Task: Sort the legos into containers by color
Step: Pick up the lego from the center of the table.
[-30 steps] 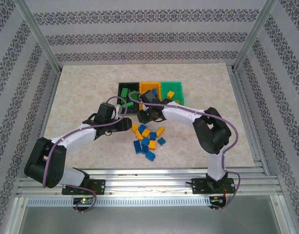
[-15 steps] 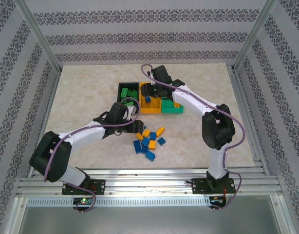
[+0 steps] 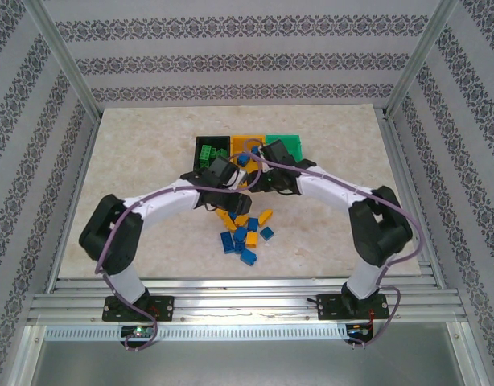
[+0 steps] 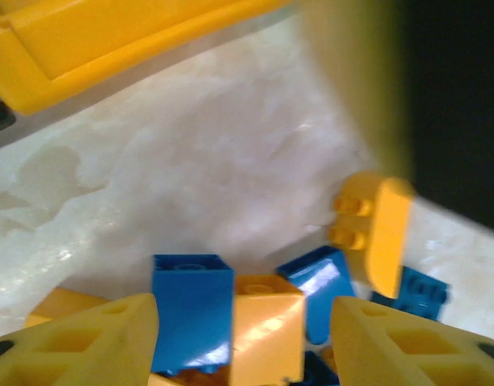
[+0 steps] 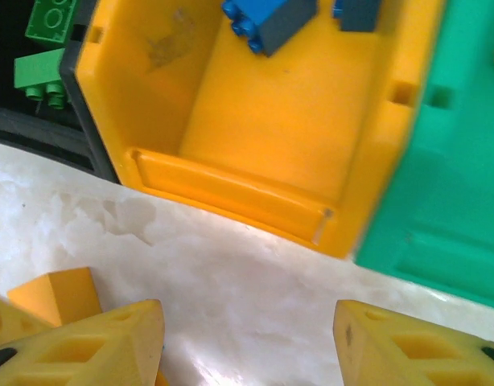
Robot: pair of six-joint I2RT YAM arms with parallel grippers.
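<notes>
Standing in a row toward the 12 o'clock side of the table, three bins are seen from the top camera: the black bin at 9 o'clock of the orange bin and the green bin at its 3 o'clock, side by side. Green bricks are held in the black bin, and blue bricks are seen inside the orange one from the right wrist. A pile of loose bricks, blue and yellow-orange, is spread on the table at 6 o'clock of the bins. The left gripper is lowered over the pile with its fingers spread. A blue brick and an orange brick, touching each other, are framed between the tips; whether either tip touches them cannot be told. Another orange brick is tipped on its side at 2 o'clock of that pair. The right gripper is held at 6 o'clock of the orange bin, its fingers spread over bare table.
</notes>
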